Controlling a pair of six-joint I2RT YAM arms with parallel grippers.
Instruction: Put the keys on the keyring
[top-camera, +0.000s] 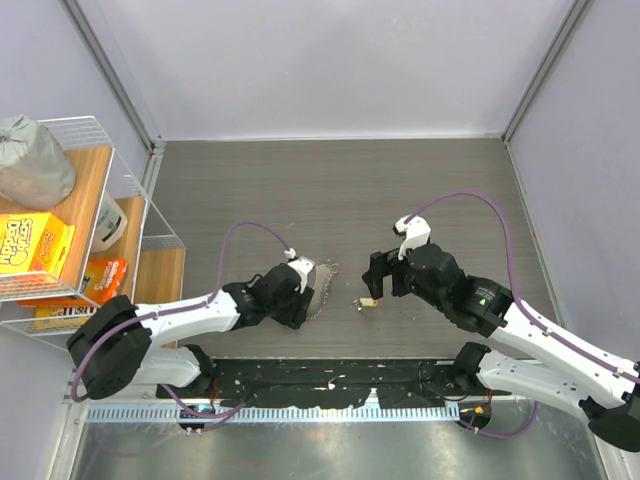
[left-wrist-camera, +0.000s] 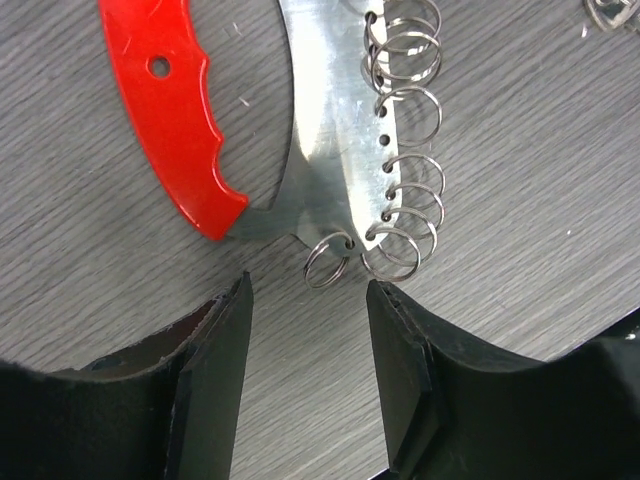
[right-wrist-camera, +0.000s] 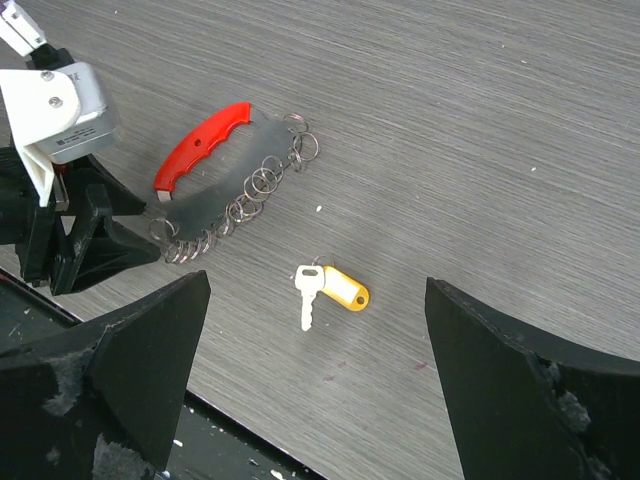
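Keys (right-wrist-camera: 335, 288): loose on the table (top-camera: 450, 180), apart from the keyring (left-wrist-camera: 335, 150); not threaded.
Left gripper (left-wrist-camera: 308, 290): parted, empty, seemingly just short of the end ring.
Right gripper (right-wrist-camera: 317, 285): spread wide above the keys, empty.
Remaining: everything.

The grey wood-grain table (right-wrist-camera: 480, 120) carries the keyring (right-wrist-camera: 235, 180), lying flat. The keys (right-wrist-camera: 330, 287) lie near the keyring, towards the right arm, not touching it.
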